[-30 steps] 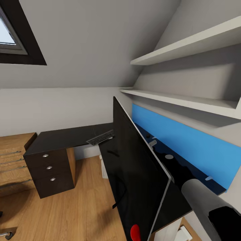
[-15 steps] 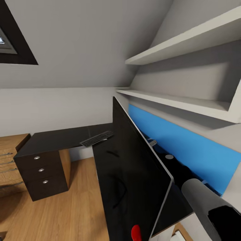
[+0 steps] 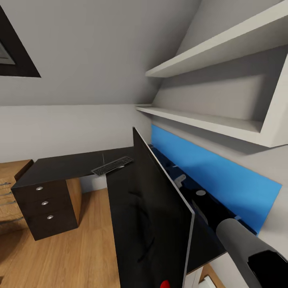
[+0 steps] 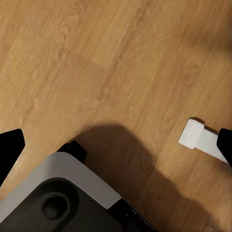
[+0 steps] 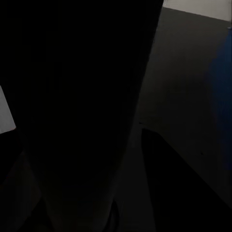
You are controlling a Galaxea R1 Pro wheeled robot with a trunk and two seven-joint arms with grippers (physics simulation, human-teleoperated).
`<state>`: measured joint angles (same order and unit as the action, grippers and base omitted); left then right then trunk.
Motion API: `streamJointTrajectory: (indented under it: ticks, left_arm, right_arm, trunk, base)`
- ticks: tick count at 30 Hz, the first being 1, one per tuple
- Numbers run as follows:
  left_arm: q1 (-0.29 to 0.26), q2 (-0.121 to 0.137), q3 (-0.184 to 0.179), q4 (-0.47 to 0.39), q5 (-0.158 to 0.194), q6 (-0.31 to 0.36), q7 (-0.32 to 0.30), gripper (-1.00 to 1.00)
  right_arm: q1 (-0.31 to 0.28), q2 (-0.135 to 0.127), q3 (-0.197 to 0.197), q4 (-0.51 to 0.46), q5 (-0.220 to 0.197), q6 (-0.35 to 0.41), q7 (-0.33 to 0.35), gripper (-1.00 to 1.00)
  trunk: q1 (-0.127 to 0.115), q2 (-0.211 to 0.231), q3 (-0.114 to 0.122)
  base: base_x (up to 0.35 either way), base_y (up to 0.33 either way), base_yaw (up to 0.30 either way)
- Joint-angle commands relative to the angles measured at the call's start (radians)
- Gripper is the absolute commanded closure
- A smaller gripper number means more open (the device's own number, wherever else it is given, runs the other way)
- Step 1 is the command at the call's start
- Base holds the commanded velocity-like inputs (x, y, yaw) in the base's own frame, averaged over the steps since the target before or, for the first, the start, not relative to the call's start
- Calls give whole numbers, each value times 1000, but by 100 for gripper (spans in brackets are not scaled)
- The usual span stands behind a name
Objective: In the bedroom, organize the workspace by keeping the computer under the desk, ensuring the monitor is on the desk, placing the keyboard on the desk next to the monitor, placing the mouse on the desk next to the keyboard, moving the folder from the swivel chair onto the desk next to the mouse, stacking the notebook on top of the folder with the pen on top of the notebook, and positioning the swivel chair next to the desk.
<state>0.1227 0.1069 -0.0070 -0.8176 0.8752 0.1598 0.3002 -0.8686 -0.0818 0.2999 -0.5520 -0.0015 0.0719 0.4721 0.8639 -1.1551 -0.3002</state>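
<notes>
The monitor, a wide black screen with a red dot at its lower corner, stands tilted over the desk close in front of me. My right arm reaches in behind it. In the right wrist view its black slab runs between the dim fingers of my right gripper, which looks shut on it. The keyboard lies on the glossy black top near the far corner. My left gripper hangs open over the wood floor, fingertips far apart and holding nothing.
A blue back panel runs along the desk under white wall shelves. A dark drawer unit stands under the desk's left end, with wooden furniture beside it. My base and a white foot are on the floor.
The camera has turned right, so desk, drawers and window slid left in the picture. The monitor stayed close to my right arm and sits slightly lower in view.
</notes>
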Motion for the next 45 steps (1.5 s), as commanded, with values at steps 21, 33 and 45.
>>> streamJointTrajectory:
  ticks: [21, 33, 45]
  left_arm:
    - [3, 1, 0, 0, 8, 3, 5, -100]
    - [24, 11, 1, -4, 14, -6, -2, -100]
    - [25, 11, 1, -5, 14, -6, -2, -100]
  right_arm:
    - [-4, -1, -2, -7, 86, 1, 0, 100]
    - [12, -1, -2, -9, 125, 20, -11, 100]
    - [13, -1, -2, -9, -74, 22, -12, 100]
  trunk:
    - [0, -1, -1]
    - [0, -1, -1]
    - [0, -1, -1]
  base:
    - [0, 0, 0]
    - [0, 0, 0]
    - [0, 0, 0]
